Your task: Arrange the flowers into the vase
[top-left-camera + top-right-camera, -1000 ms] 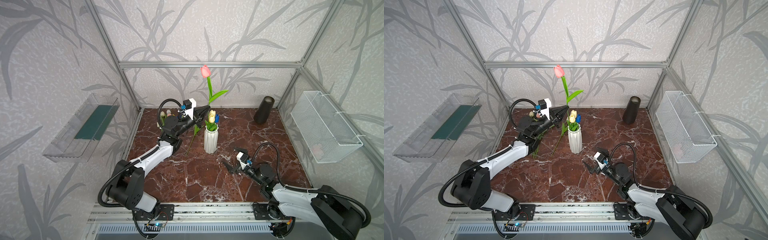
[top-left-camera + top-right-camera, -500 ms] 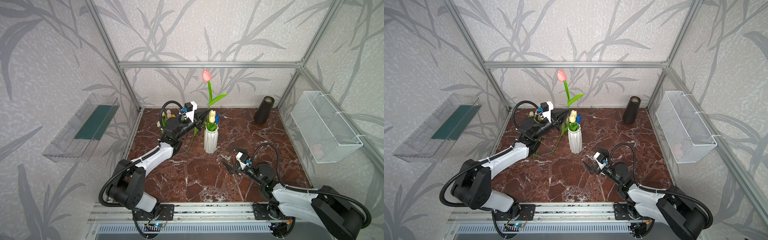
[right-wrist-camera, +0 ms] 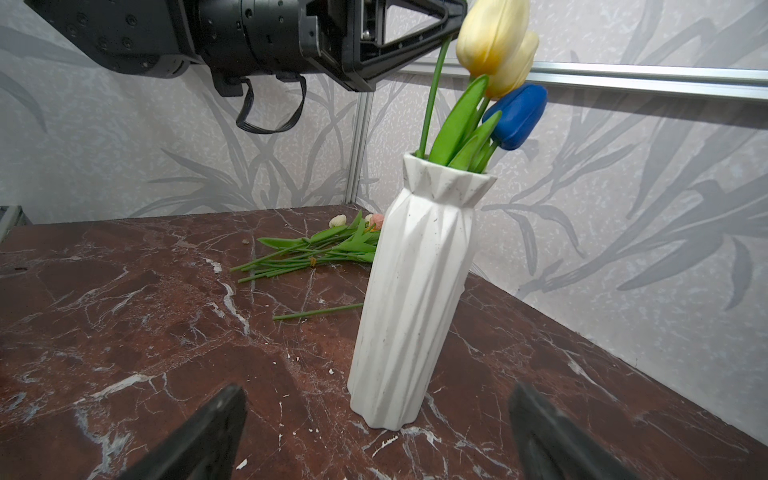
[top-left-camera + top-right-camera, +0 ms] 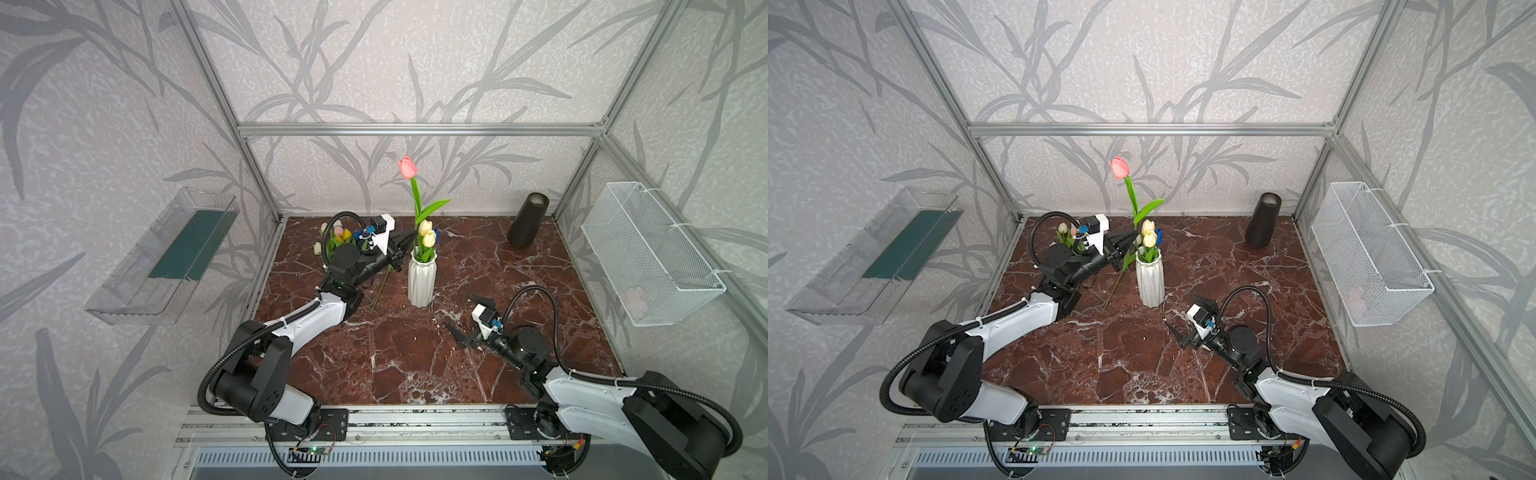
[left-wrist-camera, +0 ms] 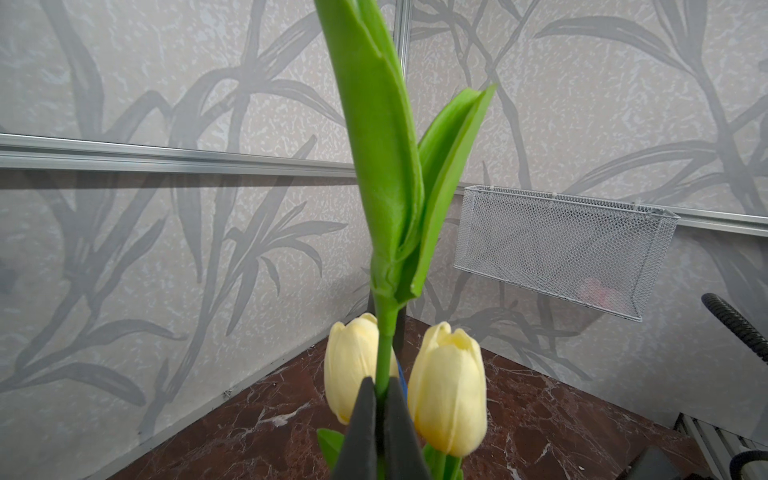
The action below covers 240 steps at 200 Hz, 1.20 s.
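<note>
1. clear tray (image 4: 164,257): fixed to the left wall beyond the bench edge, tilted, with a dark green panel inside.
2. bench (image 4: 374,365): red-brown marble with white veins, walled on three sides, with a metal rail along the front edge. The front half lies open between the two arms.
3. flowers (image 4: 337,237): a loose bunch lying flat near the back-left corner, heads toward the back wall. The left arm partly hides them in both top views.
4. left tool (image 4: 408,243): up off the bench, just left of the vase (image 4: 422,282) mouth, and pinched fully together on the stem of the pink tulip (image 4: 407,167).
5. pink tulip: upright, its head higher than everything else, its leaves just above the grip. Below the grip the stem slants to the vase rim. Whether its end sits inside the mouth cannot be told.
6. vase: white, ridged and upright, mid-bench toward the back. One thin stem (image 3: 316,311) runs along the marble to the left of its foot.
7. yellow tulips (image 4: 428,237), two, and blue tulip (image 3: 517,116): standing in the vase, heads just above the rim.
8. right tool (image 4: 465,316): low over the bench, front-right of the vase, jaws spread wide with nothing between them. It faces the vase with open marble between.
9. dark cylinder (image 4: 528,226): upright near the back-right corner, well apart from the vase.
10. wire basket (image 4: 648,249): on the right wall beyond the bench edge, with a blurred pink thing inside.
</note>
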Available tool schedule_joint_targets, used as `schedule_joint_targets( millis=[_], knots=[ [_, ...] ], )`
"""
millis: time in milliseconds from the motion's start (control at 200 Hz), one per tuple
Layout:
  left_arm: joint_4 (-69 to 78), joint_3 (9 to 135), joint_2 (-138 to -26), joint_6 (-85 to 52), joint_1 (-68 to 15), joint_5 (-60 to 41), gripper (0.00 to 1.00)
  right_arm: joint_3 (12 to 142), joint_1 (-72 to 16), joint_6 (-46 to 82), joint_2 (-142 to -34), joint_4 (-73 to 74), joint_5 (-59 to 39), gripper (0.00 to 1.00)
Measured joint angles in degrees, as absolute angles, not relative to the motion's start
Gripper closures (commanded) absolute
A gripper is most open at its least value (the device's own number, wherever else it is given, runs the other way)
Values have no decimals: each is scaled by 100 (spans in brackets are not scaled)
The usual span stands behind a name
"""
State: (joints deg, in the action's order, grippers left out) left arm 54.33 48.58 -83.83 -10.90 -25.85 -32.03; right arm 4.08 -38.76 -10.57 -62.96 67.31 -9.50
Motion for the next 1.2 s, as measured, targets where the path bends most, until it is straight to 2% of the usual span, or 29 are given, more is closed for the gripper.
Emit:
schedule_joint_targets(
  millis=[365, 1200],
  knots=[
    [4637, 4939, -7819, -578, -2615, -2834, 100, 408, -3876, -1057, -6326, 6731, -952, 1],
    [4230, 5638, -8458, -202, -2620, -2714, 100, 408, -3881, -1061, -6372, 6724, -950, 1]
  ],
)
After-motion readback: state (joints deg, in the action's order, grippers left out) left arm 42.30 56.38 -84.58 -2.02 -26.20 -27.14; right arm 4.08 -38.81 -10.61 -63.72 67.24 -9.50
